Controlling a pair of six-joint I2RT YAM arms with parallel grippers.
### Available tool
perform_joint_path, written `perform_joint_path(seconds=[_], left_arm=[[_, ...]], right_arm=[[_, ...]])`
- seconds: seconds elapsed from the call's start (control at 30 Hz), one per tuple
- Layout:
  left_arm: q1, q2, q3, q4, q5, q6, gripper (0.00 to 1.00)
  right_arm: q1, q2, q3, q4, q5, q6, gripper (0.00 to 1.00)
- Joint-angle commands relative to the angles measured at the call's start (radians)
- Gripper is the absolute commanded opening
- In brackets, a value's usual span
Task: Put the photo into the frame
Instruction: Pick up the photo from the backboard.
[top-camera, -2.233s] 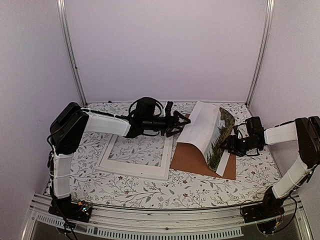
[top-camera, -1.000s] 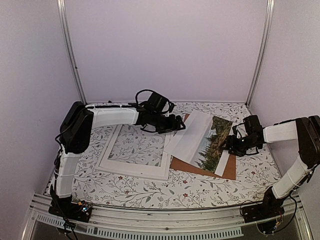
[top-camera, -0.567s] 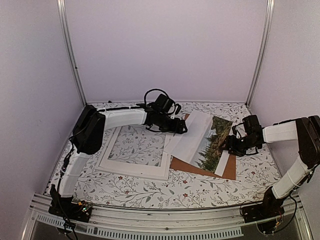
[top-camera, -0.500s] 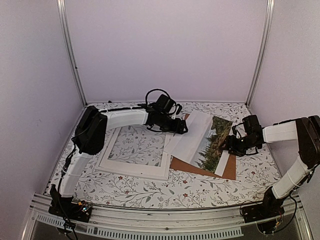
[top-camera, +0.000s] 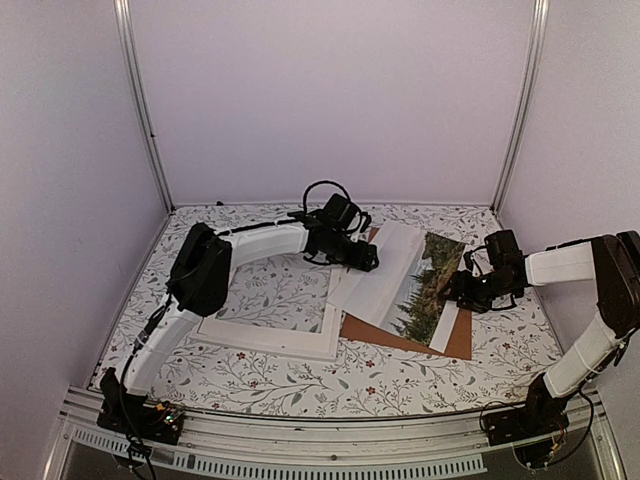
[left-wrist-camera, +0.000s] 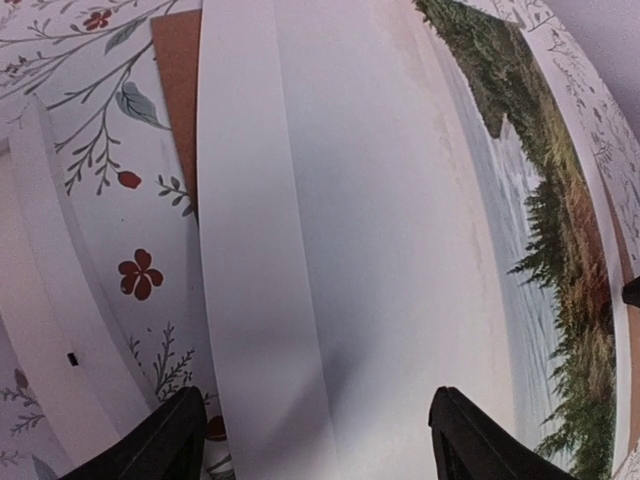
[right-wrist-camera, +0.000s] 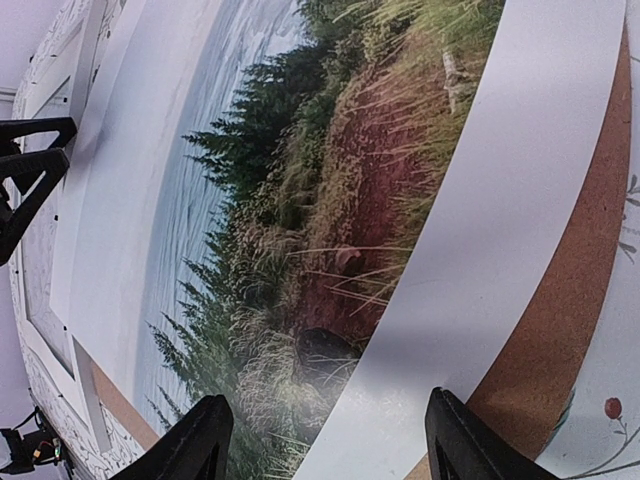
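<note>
Top view high, looking down; wrist views close, sharing photo (left-wrist-camera: 350, 250).

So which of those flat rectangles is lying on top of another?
The photo, with the landscape print: it lies on the brown board. The white frame sits flat on the cloth.

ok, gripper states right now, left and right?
Left gripper: open, over the photo, nothing held.
Right gripper: open, over the photo, nothing held.

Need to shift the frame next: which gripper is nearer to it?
Left. The left gripper hangs beside the frame's far right corner; the right gripper sits across the photo.
</note>
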Motion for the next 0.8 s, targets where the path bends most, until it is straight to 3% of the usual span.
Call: perform_joint_path(seconds=[0.0,0.3,0.77], left_arm=[[-0.020,0.041,0.057,-0.102,-0.082,0.010,0.80],[-0.066,0.034,0.055,-0.238,-0.140,-0.032,0.80],[-0.086,-0.139,-0.141,-0.178,-0.070,-0.123,0.79]], right_arm=[[0.019,0.015,-0.012,-0.052,0.000,0.015,0.70],[0.020,0.004,-0.009,-0.058,0.003,0.017,0.70],[0.019,-0.015,-0.030,-0.056,0.007,0.021,0.70]])
